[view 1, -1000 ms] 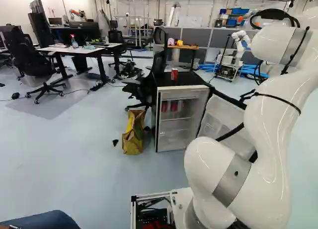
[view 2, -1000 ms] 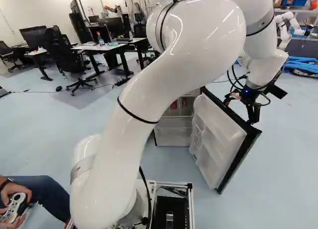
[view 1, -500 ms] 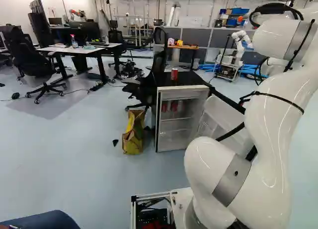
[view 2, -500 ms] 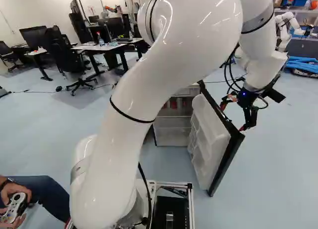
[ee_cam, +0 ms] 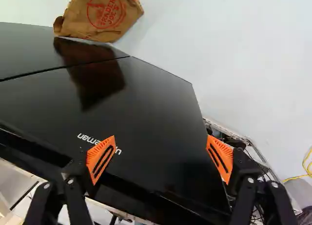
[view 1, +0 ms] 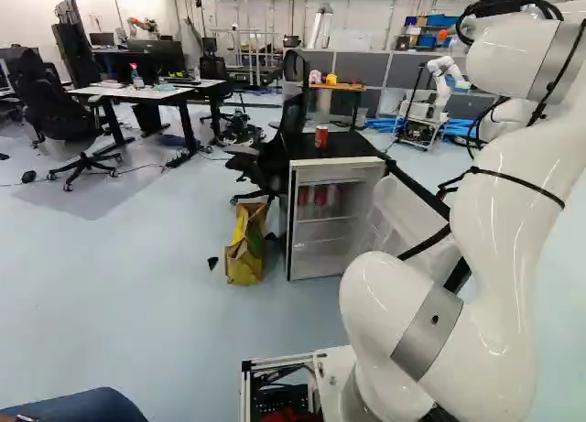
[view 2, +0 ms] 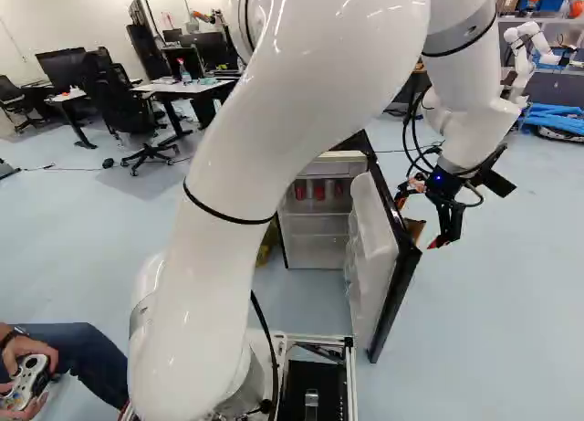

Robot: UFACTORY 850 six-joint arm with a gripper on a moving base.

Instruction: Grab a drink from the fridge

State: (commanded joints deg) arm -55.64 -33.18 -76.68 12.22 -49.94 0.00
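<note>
While the fridge (view 1: 341, 173) stands with its door (view 2: 372, 266) swung out, the gripper (view 2: 418, 223) is at the door's black outer face, its two fingers spread wide; whether they touch it, I can't tell. Inside the fridge, three red cans (view 2: 318, 190) stand side by side, and another red can (view 1: 321, 136) stands on its top. A yellow bag (view 1: 244, 259) sits on the floor beside the fridge.

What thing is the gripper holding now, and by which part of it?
Nothing is held: the gripper is open, its fingers wide apart, beside the outer face of the fridge door.
</note>
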